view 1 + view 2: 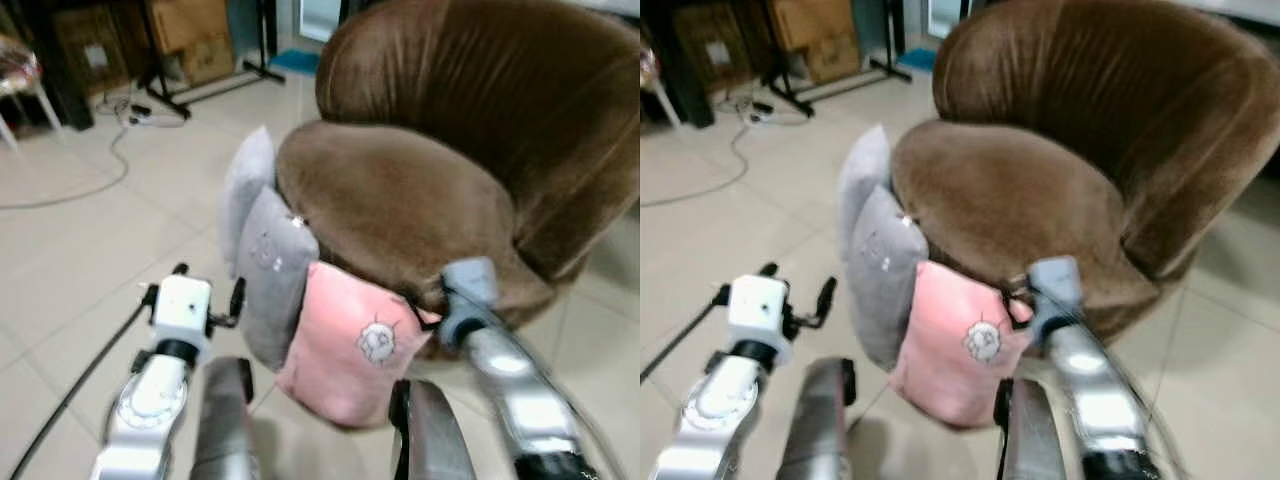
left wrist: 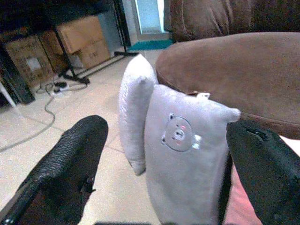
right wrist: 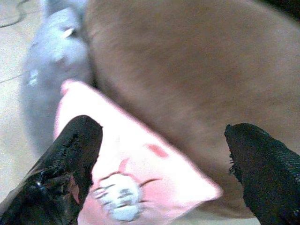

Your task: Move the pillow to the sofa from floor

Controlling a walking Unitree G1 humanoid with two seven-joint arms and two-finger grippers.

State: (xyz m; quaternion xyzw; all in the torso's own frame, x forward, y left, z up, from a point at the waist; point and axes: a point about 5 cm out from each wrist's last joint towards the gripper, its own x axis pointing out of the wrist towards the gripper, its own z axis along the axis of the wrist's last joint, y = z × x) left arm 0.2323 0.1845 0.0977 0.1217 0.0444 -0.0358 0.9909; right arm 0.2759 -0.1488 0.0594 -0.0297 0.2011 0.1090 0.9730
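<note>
1. Pale tiled floor [image 1: 70, 250]; the left pincer [image 2: 166, 164] and right pincer [image 3: 164, 154] hang near, fingers wide apart, holding nothing.
2. The pink pillow [image 1: 345, 345] stands on the floor leaning against the brown sofa [image 1: 420, 200], grey pillow [image 1: 272, 270] and pale pillow [image 1: 245, 185] beside it to the left; the pink one's base is blurred.
3. Open tiles lie left; far left, cable [image 1: 95, 180] and cardboard boxes [image 1: 190, 35].

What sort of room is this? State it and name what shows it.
Probably a home living room: a round brown plush sofa chair on a tiled floor, cushions leaning against it, including a pink pillow and a grey bear pillow, and cardboard boxes stored behind.
</note>
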